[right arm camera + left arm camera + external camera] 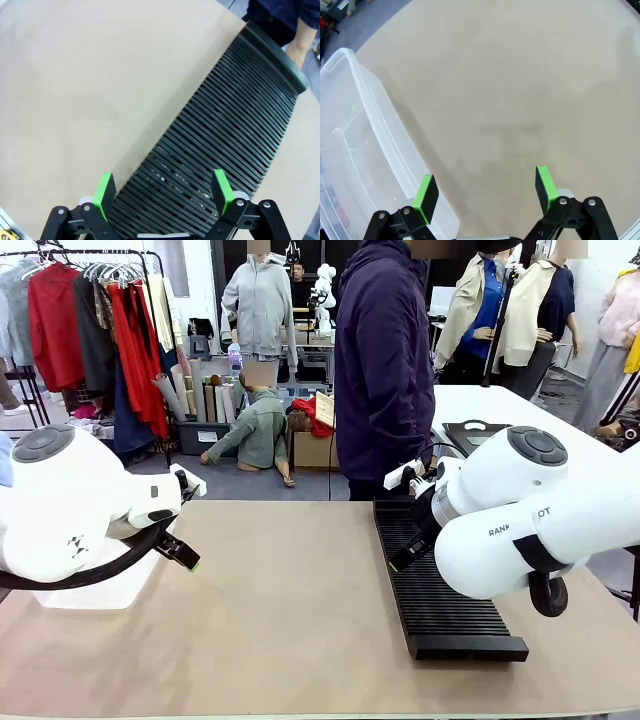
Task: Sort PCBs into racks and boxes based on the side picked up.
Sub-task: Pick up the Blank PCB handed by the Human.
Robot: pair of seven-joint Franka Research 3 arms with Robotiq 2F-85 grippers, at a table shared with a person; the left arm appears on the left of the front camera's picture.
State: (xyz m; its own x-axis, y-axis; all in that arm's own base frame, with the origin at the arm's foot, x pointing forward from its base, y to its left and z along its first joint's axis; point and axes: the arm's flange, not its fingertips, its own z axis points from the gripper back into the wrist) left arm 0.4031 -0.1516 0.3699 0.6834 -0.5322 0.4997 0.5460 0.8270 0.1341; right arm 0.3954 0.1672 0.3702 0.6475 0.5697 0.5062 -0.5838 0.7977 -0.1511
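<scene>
You see your left claw [485,192] spread apart by the clear plastic rectangular tub [380,107]; your right claw [162,192] gapes over the long black slotted rack [225,125].

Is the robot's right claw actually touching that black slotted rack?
Apart. In the right wrist view the right gripper hangs over the rack with its jaws open, and the slots lie well beyond their tips, with nothing held.
</scene>
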